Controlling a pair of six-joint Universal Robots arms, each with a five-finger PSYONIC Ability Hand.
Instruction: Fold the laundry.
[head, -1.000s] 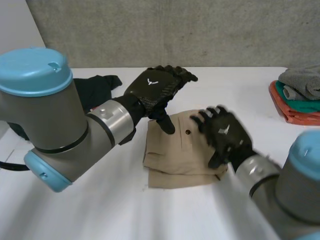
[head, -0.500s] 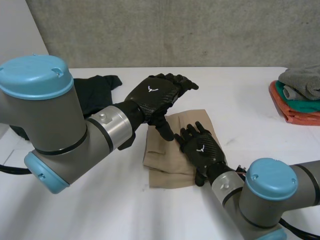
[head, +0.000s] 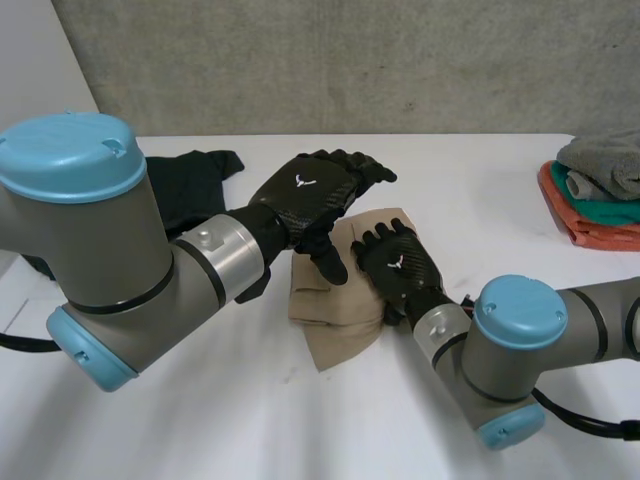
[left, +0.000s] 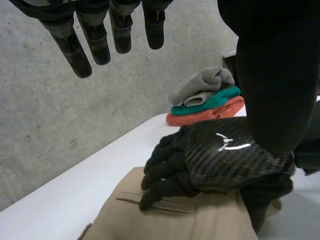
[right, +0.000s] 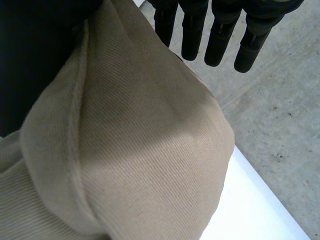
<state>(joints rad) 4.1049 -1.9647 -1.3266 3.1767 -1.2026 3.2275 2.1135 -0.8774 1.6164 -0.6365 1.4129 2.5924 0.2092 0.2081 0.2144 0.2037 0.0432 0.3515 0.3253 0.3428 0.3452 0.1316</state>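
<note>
Head view gives us the folded tan trousers (head: 335, 320) near the middle of the white counter (head: 200, 420), with one lower corner jutting out askew toward the robot. Our right hand (head: 400, 270) lies palm-down on the right part of the trousers. In the left wrist view its fingers bend lightly and their tips rest on the cloth beside a pocket slit (left: 155, 206), pressing rather than gripping as far as we can see. In the right wrist view those fingers (right: 220, 40) reach out straight past a raised fold of tan fabric under the palm. Our left hand (head: 305, 190) hovers over the far left part of the trousers, fingers straight and spread, holding nothing. Its thumb points down at the cloth, and we cannot tell whether it touches. A black garment (head: 195, 180) lies crumpled on the counter behind the left arm (head: 120, 260). Well apart, at the counter's far right edge, sits a pile of grey, teal and orange cloths (head: 600, 195).
</note>
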